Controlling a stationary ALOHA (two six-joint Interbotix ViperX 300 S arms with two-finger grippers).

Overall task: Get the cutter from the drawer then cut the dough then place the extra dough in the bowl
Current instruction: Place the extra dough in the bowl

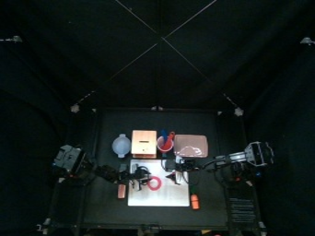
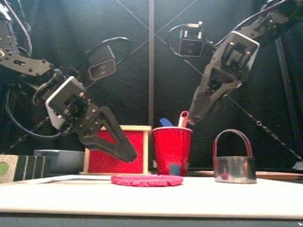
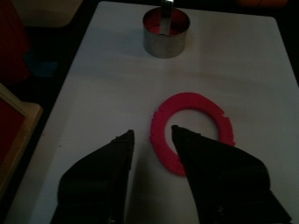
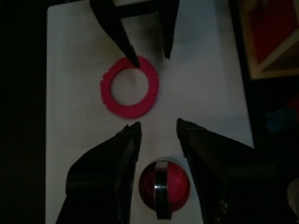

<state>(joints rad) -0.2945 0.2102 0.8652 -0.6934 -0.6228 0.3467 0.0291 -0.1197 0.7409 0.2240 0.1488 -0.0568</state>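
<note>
Left gripper (image 3: 153, 131) hung low over the white cutting board (image 3: 105, 79), jaws parted and empty, tips right at the edge of the one dough ring (image 3: 197, 131). The right gripper (image 4: 159, 124), spread just as wide with nothing in it, sat high above the round metal cutter. One round metal cutter (image 2: 235, 165) stood upright on the board, apart from the ring, which lay flat and pinkish red, white showing through its cut-out middle.
</note>
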